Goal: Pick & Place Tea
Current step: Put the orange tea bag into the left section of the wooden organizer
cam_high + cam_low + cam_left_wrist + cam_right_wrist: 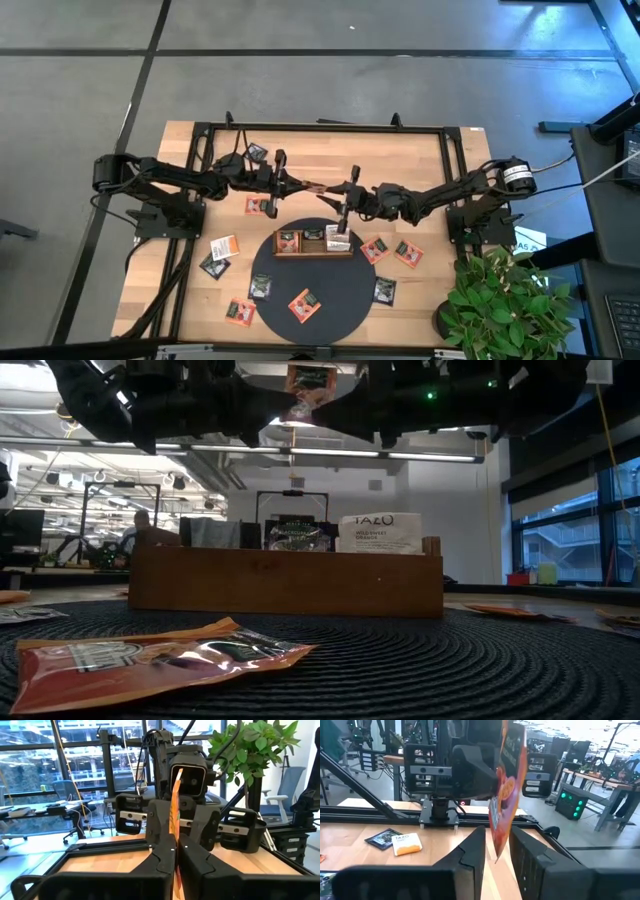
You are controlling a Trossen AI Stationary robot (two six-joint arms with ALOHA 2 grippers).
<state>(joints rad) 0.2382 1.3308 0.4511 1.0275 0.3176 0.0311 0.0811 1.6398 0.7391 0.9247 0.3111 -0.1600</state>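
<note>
An orange-red tea sachet [315, 187] hangs in the air above the table's middle, just behind the brown wooden tray [313, 252]. My left gripper [305, 186] reaches in from the left and is shut on it. My right gripper [497, 855] comes level from the right. It is open, one finger on each side of the sachet's lower corner [498, 851], with a gap on both sides. The tray stands on the round dark mat [335, 290] and holds upright sachets [380, 532]. My left gripper pinches the orange-red sachet between its two fingers at the sachet's near edge [173, 827]. The fingers lie level and come from the table's left side. The sachet stands on edge, a little tilted, and sticks out past the fingertips, clear of table and tray.
Loose sachets lie on the wood at the left [223, 247] and right [408, 253], and on the mat [303, 305], one close to the low camera [150, 660]. A potted plant [505, 300] stands at the near right corner. A black frame [320, 126] borders the table.
</note>
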